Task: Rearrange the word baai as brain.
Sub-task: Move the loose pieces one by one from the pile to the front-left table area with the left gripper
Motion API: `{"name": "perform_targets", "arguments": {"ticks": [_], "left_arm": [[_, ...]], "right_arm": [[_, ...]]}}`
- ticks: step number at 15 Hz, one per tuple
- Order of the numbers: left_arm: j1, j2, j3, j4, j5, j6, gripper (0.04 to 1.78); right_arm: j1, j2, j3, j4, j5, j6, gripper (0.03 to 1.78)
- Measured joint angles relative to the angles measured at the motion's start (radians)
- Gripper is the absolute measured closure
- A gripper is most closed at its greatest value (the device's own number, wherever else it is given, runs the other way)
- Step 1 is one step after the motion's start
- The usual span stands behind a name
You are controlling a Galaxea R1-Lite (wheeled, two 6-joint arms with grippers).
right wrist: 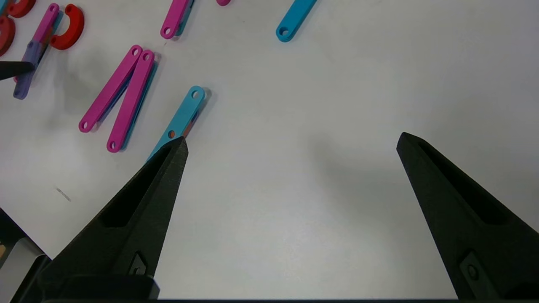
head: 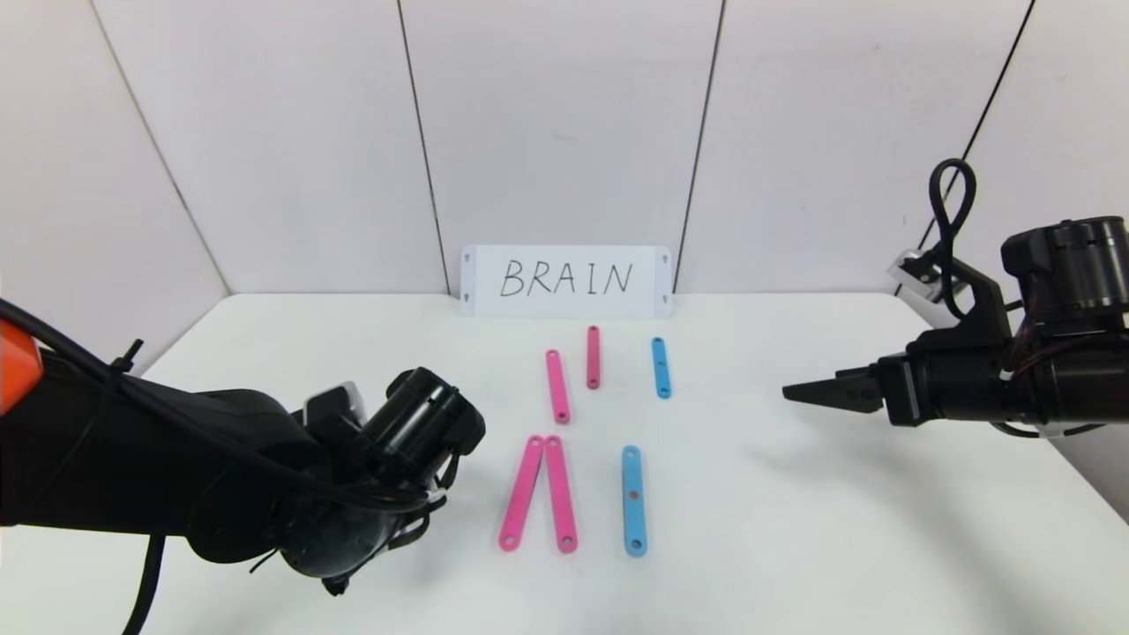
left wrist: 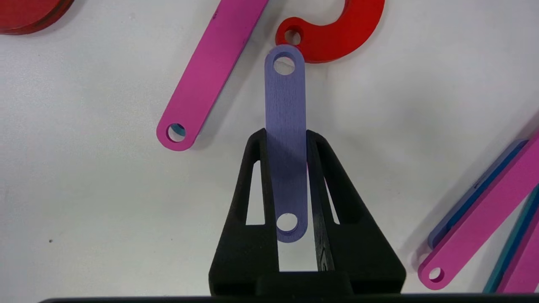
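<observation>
left end effector [left wrist: 286, 139] grips purple strip [left wrist: 285, 126], white table [head: 838, 529].

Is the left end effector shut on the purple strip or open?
Shut: left end effector has both fingers pressed against the purple strip's edges.

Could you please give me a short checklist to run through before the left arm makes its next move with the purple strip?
1. Left gripper shut on the purple strip: ok.
2. Strip held straight between the fingers: ok.
3. Strip's far end apart from the red curve: not ok, it overlaps the curve's holed end.
4. Pink strip beside it free of the fingers: ok.
5. Right gripper open and away from the left gripper: ok.
6. BRAIN card readable: ok.
</observation>
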Motion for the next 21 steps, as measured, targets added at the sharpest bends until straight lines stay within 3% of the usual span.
{"name": "perform_targets", "arguments": {"ticks": [21], "left_arm": [[-0.004,0.067,-0.007,0.0,0.006,-0.033,1.55]], "right_arm": [[0.0,-0.006,0.002,0.0,-0.001,0.0,0.07]]}}
